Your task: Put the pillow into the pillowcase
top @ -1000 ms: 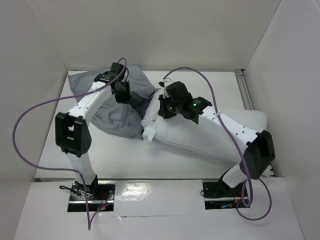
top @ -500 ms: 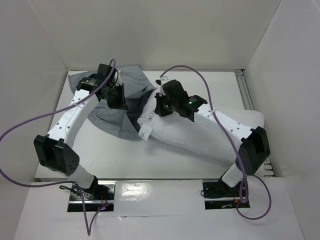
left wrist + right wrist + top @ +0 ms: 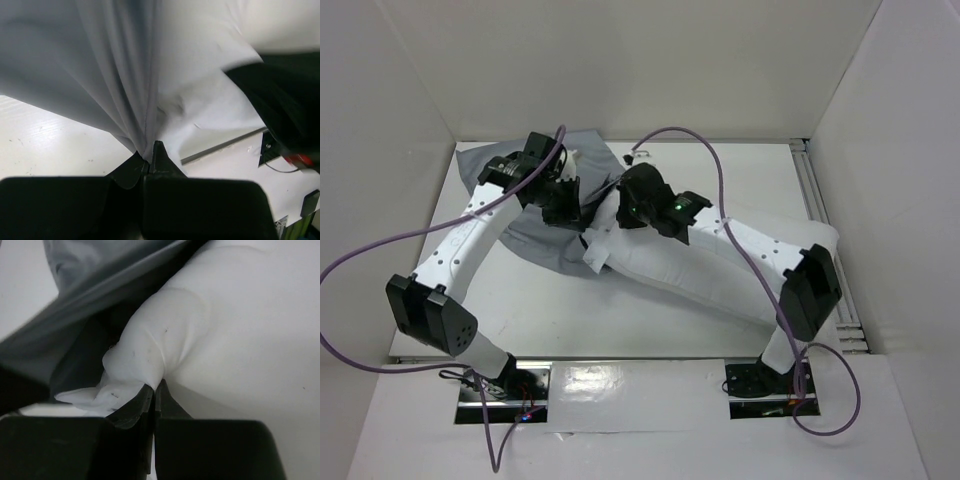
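Note:
The white pillow lies slanted across the table from the right side to the centre. Its left end sits at the mouth of the grey pillowcase, which is bunched at the back left. My left gripper is shut on the pillowcase's edge and holds it lifted. My right gripper is shut on a pinch of the pillow's corner. The two grippers are close together. The inside of the pillowcase is hidden.
White walls enclose the table on the left, back and right. A metal rail runs along the right side. Purple cables loop from both arms. The arm bases stand at the near edge.
My right gripper has dragged the pillow's end to the left, up to the pillowcase. My left arm swung left, then its gripper moved right a little with the pillowcase's edge.

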{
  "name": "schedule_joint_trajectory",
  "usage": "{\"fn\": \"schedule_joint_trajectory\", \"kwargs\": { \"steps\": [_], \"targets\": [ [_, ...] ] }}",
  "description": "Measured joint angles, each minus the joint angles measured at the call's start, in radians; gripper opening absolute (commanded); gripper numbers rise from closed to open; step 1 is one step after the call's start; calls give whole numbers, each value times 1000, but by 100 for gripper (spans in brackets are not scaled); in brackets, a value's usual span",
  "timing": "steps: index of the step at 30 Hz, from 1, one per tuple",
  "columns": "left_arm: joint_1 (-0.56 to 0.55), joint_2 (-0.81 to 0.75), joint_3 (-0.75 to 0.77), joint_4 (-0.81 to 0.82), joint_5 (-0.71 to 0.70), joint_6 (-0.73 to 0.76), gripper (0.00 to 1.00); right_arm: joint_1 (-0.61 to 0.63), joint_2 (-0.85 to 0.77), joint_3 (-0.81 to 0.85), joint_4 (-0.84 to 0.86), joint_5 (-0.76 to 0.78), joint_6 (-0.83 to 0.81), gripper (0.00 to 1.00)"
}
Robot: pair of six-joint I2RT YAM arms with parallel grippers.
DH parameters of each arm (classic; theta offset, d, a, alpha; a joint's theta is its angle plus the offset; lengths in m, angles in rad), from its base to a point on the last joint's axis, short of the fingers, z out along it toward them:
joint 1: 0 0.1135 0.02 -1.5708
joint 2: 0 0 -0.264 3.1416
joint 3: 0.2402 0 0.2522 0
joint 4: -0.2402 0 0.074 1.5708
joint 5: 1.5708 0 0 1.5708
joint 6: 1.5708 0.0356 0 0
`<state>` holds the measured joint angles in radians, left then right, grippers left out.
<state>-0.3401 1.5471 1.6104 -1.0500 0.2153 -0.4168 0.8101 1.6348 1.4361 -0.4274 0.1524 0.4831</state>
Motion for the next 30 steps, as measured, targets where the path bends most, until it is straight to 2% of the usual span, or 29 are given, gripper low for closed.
{"fn": "schedule_joint_trajectory", "kwargs": {
  "steps": [5, 11, 12, 14, 16, 17, 19, 20, 22, 24, 27, 28, 29, 30],
  "targets": [
    [-19, -14, 51, -19, 16, 3, 0, 10, 154, 126, 3, 101, 75, 0],
    [-20, -37, 88, -27, 72, 25, 1, 37, 200, 79, 82, 126, 140, 0],
    [-24, -42, 79, -24, 80, 28, 19, 38, 194, 56, 116, 116, 147, 0],
    [-34, -56, 43, -27, 100, 46, 22, 38, 169, -16, 200, 93, 154, 0],
    [-42, -58, 11, -43, 127, 50, 38, 38, 146, -82, 279, 71, 156, 0],
    [-44, -58, 0, -51, 137, 53, 61, 38, 139, -104, 311, 62, 158, 0],
    [-50, -58, -4, -64, 148, 59, 76, 37, 134, -120, 342, 50, 159, 0],
    [-51, -58, 6, -73, 148, 55, 79, 36, 134, -120, 352, 46, 159, 0],
    [-46, -54, 45, -84, 144, 53, 79, 36, 134, -120, 371, 36, 157, 0],
    [-24, -48, 100, -90, 138, 51, 72, 34, 134, -120, 389, 23, 155, 0],
    [21, -35, 176, -76, 99, 45, 74, 31, 134, -120, 402, 11, 155, 1],
    [33, -21, 198, -69, 79, 44, 76, 31, 134, -120, 402, 8, 155, 8],
    [39, -5, 217, -62, 63, 44, 76, 31, 134, -120, 402, 4, 155, 34],
    [40, 21, 237, -55, 45, 43, 76, 31, 134, -120, 402, -1, 154, 45]
  ]
}}
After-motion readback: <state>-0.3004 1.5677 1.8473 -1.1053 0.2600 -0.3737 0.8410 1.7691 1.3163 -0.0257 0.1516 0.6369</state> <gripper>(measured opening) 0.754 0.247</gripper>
